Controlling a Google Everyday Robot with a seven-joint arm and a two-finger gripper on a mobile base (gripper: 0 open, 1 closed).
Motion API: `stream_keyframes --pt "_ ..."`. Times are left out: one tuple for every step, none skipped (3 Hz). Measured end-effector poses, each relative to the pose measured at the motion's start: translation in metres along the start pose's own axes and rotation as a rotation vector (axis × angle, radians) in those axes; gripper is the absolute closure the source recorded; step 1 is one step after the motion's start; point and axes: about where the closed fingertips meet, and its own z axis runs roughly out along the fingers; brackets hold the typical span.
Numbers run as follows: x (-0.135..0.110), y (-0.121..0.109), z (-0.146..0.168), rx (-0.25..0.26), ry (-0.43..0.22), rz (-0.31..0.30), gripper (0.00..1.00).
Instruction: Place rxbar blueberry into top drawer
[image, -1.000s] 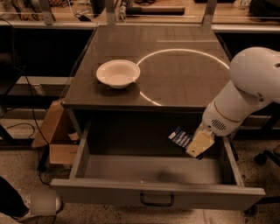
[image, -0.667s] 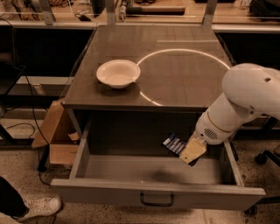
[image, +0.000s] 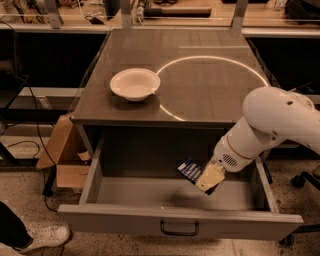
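The gripper (image: 202, 177), seemingly clamped on one end of the rxbar blueberry (image: 189, 169), hung low inside the open top drawer (image: 125, 225); the bar looked light, thin and slick, best pinched across its flat faces.

gripper (image: 202, 176) above open top drawer (image: 125, 220) | holding rxbar blueberry (image: 189, 169) | bowl (image: 134, 84) on tabletop (image: 215, 95)

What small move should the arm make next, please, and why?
Probably lower slightly and release: the gripper holds the rxbar blueberry over the open top drawer, inside its walls, and the bar appears not yet to rest on the drawer floor.
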Motion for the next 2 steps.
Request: stream_keyframes --pt "0.0 -0.005 0.02 -0.008 -0.006 0.005 1.0" --pt "0.002 -0.014 0.04 -0.007 -0.009 0.012 1.0"
